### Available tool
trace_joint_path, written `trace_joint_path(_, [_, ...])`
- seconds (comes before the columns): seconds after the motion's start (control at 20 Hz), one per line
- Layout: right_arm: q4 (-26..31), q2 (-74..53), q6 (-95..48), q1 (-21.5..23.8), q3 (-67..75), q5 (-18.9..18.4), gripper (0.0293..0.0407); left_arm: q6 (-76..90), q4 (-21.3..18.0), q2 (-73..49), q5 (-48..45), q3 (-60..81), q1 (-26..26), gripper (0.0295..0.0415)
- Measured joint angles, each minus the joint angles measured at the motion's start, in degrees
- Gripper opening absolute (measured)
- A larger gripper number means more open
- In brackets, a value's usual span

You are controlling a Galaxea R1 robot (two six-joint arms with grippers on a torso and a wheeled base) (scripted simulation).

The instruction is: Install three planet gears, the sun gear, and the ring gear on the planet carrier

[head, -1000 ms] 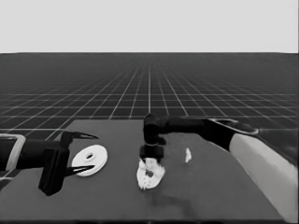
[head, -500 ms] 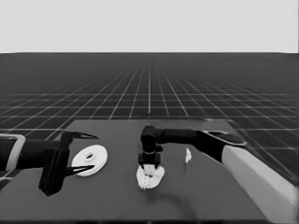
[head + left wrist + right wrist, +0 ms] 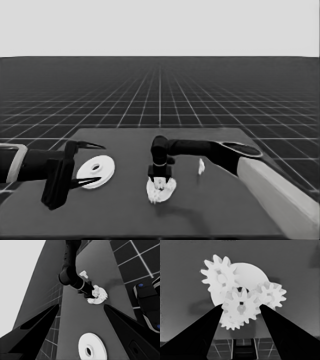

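Lowered, right gripper (image 3: 160,181) clamps a gear (image 3: 241,307) mid-table over the smaller round part (image 3: 251,277).

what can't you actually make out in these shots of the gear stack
- Head view: the gears on the smaller round part merge into one white patch; the right gripper covers its top.
- Right wrist view: a fourth gear is mostly hidden behind the centre gear, which the fingers flank; contact unclear.
- Left wrist view: the larger round part is cut off at the frame edge, between the waiting left gripper fingers.
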Motion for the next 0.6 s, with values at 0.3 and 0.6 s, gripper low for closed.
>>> trace_joint_path(0.3, [0.0,0.0,3.6,0.0,0.0,0.0,0.0309,0.0,0.0,0.0,0.0,0.0,0.0,0.0385])
trace_joint_path(0.6, [0.0,0.0,7.2,0.0,0.0,0.0,0.0309,0.0,0.0,0.0,0.0,0.0,0.0,0.0385])
